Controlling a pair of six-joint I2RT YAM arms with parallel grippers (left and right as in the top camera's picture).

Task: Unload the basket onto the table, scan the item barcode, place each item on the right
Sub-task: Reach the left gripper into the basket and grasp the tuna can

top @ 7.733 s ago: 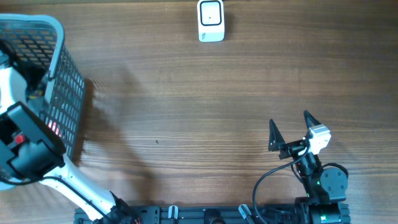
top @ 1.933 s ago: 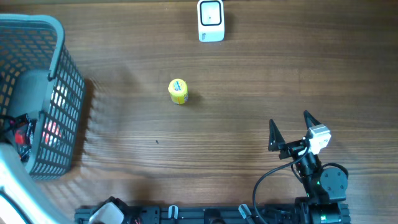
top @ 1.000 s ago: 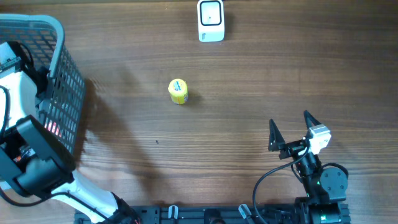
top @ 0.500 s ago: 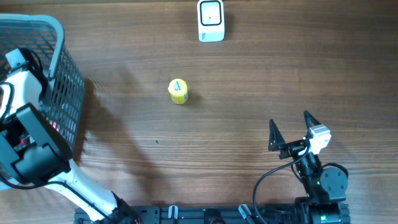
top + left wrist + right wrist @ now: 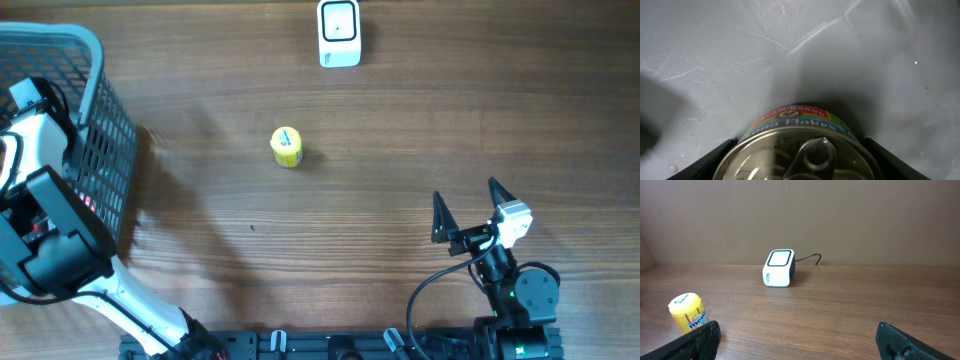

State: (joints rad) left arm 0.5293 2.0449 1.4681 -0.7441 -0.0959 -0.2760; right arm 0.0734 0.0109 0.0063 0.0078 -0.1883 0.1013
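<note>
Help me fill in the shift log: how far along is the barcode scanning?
Done: a yellow tub stands out on the table. In hand: the left end effector, down in the basket, straddles a tuna can; grip unclear. Left: lift it, show it to the scanner. The right end effector rests open.

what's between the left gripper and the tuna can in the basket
Nothing visible: the tuna can sits right between the fingers of the left gripper, on the basket floor. The mesh wall stands between it and the scanner.
</note>
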